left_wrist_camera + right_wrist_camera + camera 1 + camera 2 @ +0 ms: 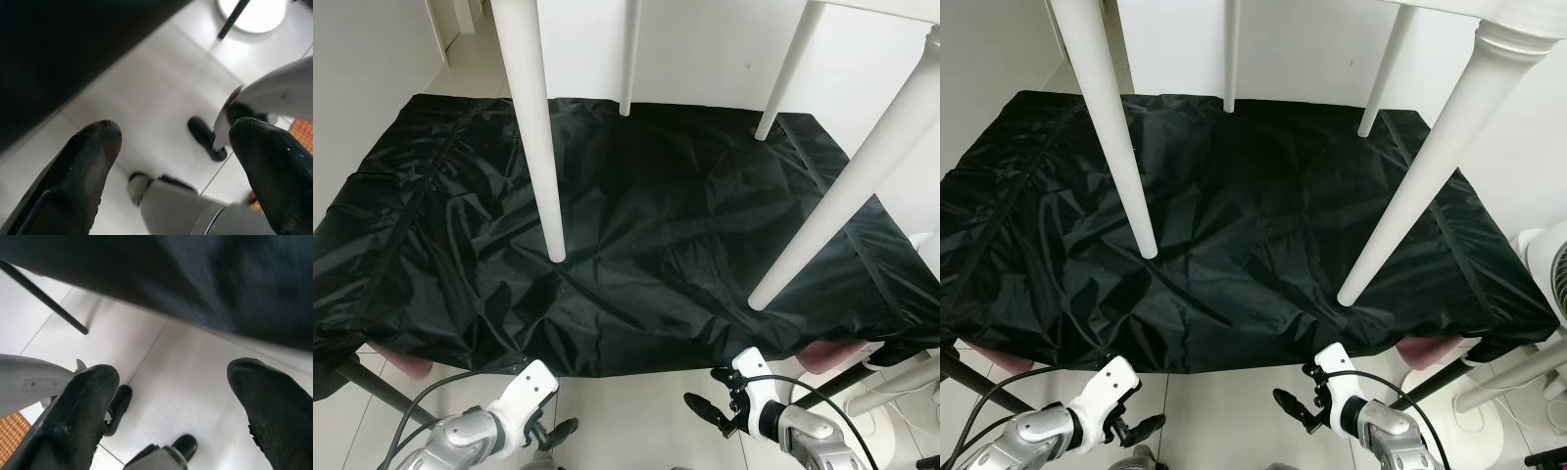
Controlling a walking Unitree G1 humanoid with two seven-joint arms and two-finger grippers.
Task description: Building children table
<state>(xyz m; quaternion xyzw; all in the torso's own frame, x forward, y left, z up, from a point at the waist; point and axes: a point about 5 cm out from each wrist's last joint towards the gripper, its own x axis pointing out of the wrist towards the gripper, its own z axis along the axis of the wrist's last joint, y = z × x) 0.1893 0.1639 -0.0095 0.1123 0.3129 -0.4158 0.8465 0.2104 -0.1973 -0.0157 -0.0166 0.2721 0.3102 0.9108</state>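
Gaping empty: left gripper (pixel 171 161), right gripper (pixel 171 396).

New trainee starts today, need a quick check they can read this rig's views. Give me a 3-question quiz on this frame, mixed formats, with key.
1. True or false: all four white table legs are seen above the black cloth.
2. Multiple choice: the left gripper is
A. shut on a table leg
B. open, holding nothing, low over the tiled floor
C. pressed flat on the cloth
3. Fill in: the right gripper sits below the cloth's near ____.

Key:
1. True. Four legs show, two near and two far.
2. B. The left wrist view shows both fingers apart with floor between them.
3. Edge. It is open and holds nothing.
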